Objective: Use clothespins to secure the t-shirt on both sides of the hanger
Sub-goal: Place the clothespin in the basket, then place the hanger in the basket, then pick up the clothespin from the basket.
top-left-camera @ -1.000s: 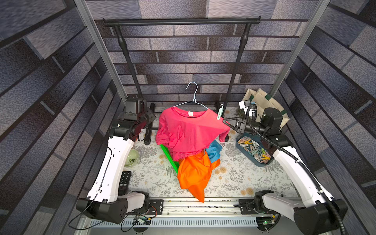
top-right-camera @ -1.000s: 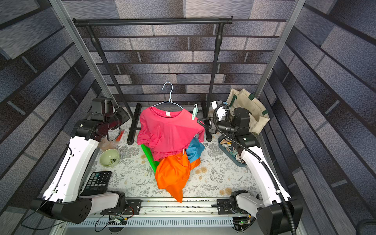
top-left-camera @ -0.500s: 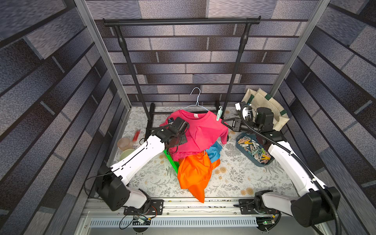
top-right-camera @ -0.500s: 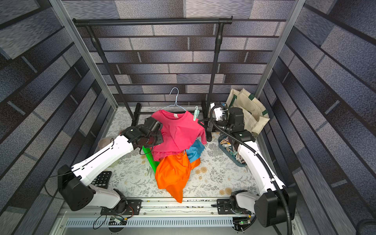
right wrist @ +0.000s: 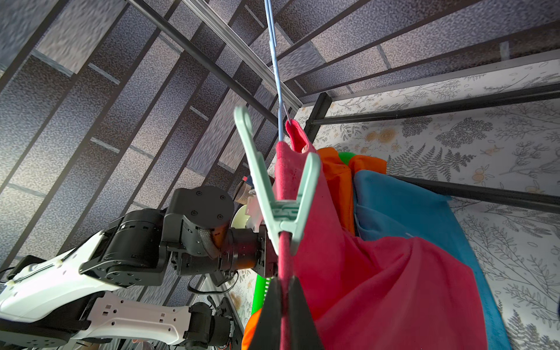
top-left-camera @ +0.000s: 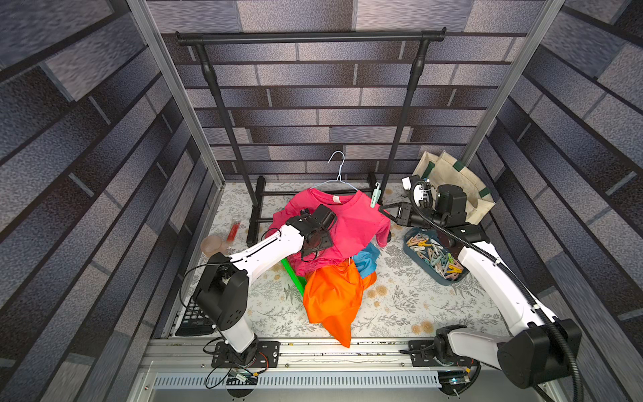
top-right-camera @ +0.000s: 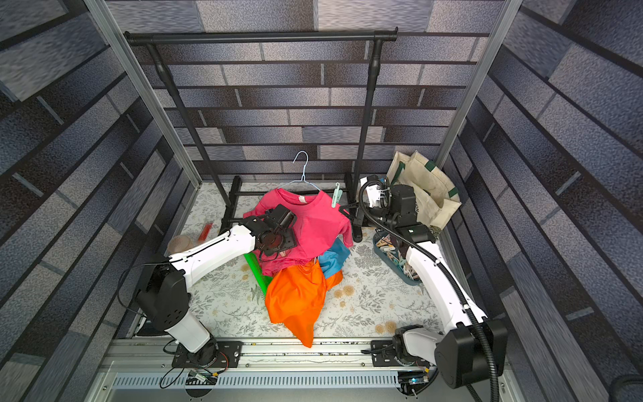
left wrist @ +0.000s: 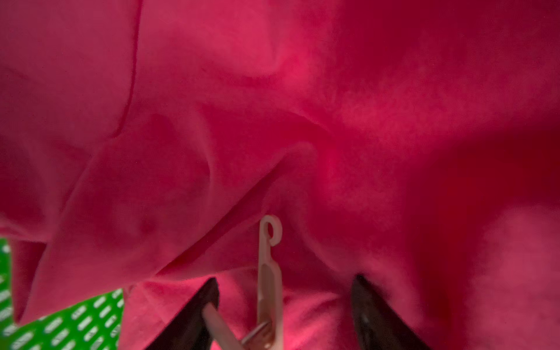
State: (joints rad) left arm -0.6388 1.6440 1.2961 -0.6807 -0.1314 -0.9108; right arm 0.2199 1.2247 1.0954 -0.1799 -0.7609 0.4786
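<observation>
A pink t-shirt point(top-left-camera: 351, 226) point(top-right-camera: 313, 222) hangs on a pale blue wire hanger point(top-left-camera: 339, 167), held up over a heap of clothes. A mint clothespin point(top-left-camera: 375, 195) point(right wrist: 281, 212) is clipped on its right shoulder. Just below that pin, my right gripper point(right wrist: 283, 303) point(top-left-camera: 384, 209) is shut on the shirt's fabric edge. Low over the shirt's front my left gripper point(left wrist: 286, 279) is open, its fingers wide apart against the pink cloth. A beige clothespin point(left wrist: 269, 272) stands between them, one leg leaning on a finger, the other finger apart from it. More clothespins fill a blue tray point(top-left-camera: 406, 243).
An orange garment point(top-left-camera: 334, 299), a blue one point(top-left-camera: 367, 259) and a green perforated piece point(top-left-camera: 292, 275) lie under the shirt. The black clothes rack point(top-left-camera: 309, 36) stands behind, a tote bag point(top-left-camera: 455, 174) at the back right. A calculator point(top-left-camera: 195, 320) and a cup point(top-left-camera: 212, 245) lie left.
My left arm has swung from the far left in and down over the shirt's front, and its jaws have spread open. The right gripper has kept its hold with little movement.
</observation>
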